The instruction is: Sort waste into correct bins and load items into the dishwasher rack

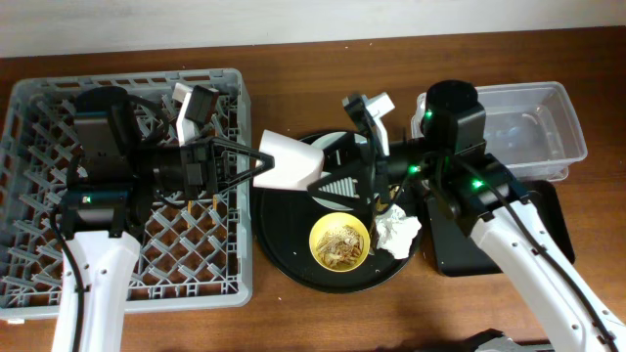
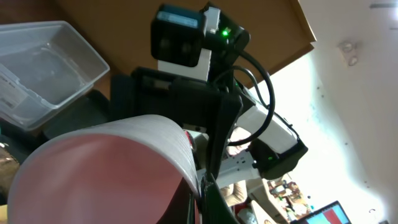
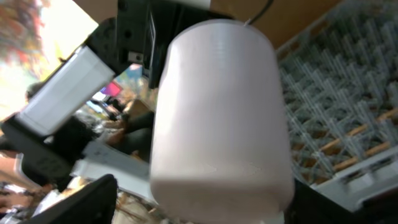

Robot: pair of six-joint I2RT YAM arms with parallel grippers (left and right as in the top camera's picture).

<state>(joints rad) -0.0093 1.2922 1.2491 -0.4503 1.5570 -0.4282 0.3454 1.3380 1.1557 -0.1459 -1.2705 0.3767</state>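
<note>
The small pink cup (image 1: pixel 291 161) hangs on its side in the air, over the left rim of the large round black tray. My left gripper (image 1: pixel 259 161) reaches out from over the dishwasher rack (image 1: pixel 39 127) and is shut on the cup's rim (image 2: pixel 106 168), one finger inside and one outside (image 2: pixel 202 186). My right gripper (image 1: pixel 328 181) is open, its fingers either side of the cup's base (image 3: pixel 217 112) with a gap on the left (image 3: pixel 205 205). The yellow bowl (image 1: pixel 339 242) holds brown food scraps. The crumpled napkin (image 1: pixel 397 230) lies beside it. The plate is partly hidden behind my right gripper; blue cup and foil wrapper are out of view.
The large round black tray (image 1: pixel 284 259) carries the bowl and napkin. The clear tub (image 1: pixel 533 127) stands at the back right, also in the left wrist view (image 2: pixel 43 62). The shallow black tray (image 1: pixel 460 249) lies under my right arm. The rack's pegs show behind the cup (image 3: pixel 336 93).
</note>
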